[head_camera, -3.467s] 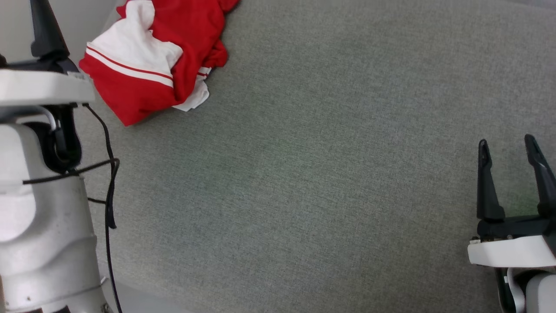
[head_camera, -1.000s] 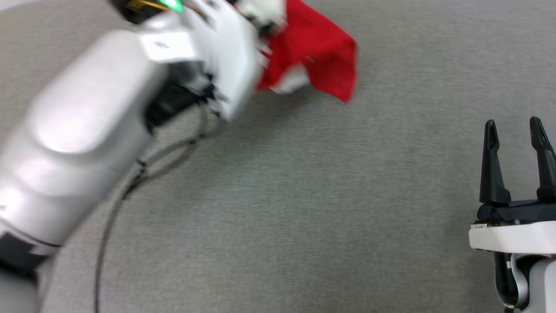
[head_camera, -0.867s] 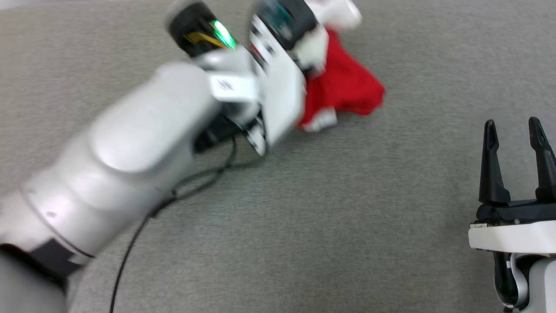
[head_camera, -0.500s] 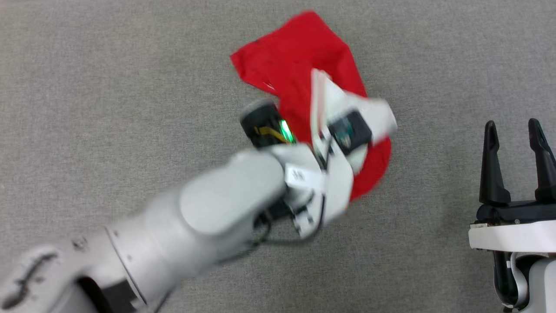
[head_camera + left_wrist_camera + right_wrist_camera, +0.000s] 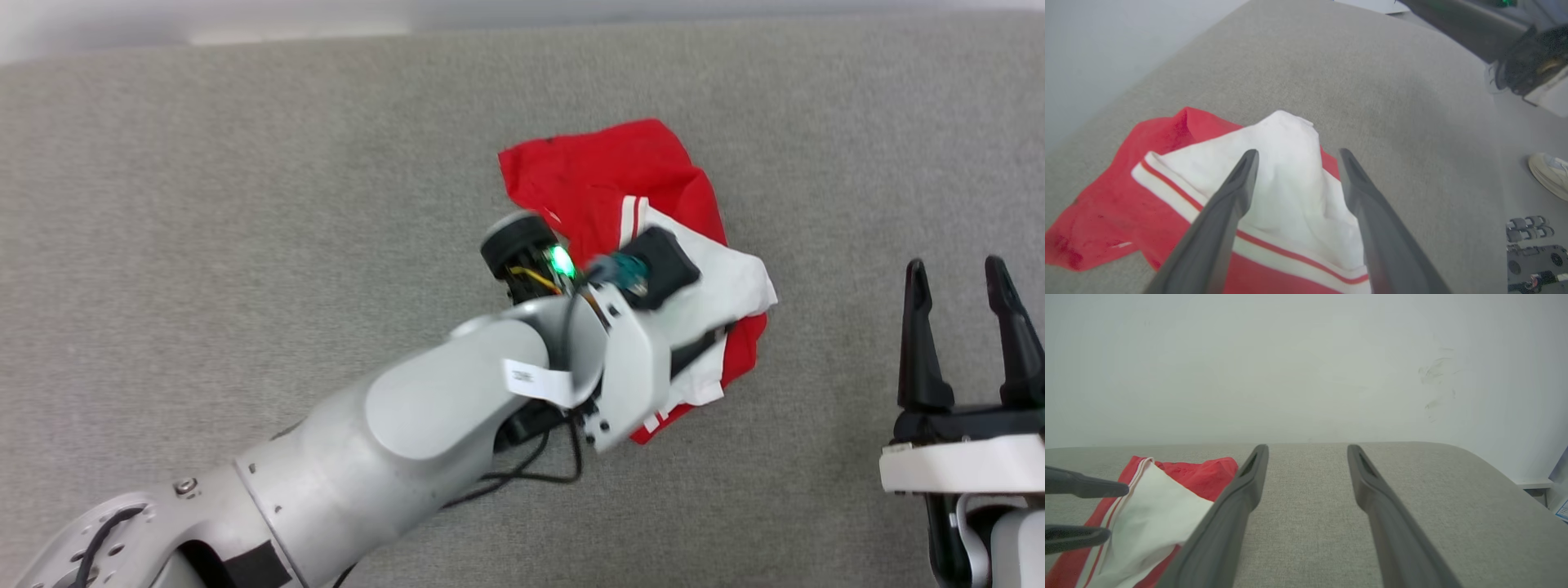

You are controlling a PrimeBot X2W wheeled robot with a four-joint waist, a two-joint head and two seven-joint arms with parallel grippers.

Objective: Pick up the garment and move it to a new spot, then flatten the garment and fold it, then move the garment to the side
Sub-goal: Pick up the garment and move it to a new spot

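The red sports shirt with white sleeves and red-and-white striped trim (image 5: 604, 175) lies in a crumpled heap near the middle of the grey cloth-covered table (image 5: 245, 245). One white sleeve (image 5: 1290, 200) is flopped on top of the red part and sticks up in a little peak.

The left gripper (image 5: 1298, 153) hangs right over that heap. Its two long dark fingers stand wide apart, one on each side of the white peak, and they are not pinching anything. The right gripper (image 5: 953, 265) waits well off to the right above bare table. Its fingers are wide apart too, with nothing between them.

I think this shirt will be very light and very soft. It is floppy, so it will sag and bunch up wherever it is lifted. A pinch in the middle would only raise a lump, with the rest dragging behind. It will not break, so a firm squeeze should be fine. The cloth looks thin and smooth, so a tiny pinch might slip out.

To make it flat, I would go for the edges, not the lump. The striped band (image 5: 1180, 196) on the sleeve is a clear edge to grab. A bottom corner of the red part (image 5: 522, 159) is another good spot. With one gripper on each side, the shirt could be pulled out smooth.
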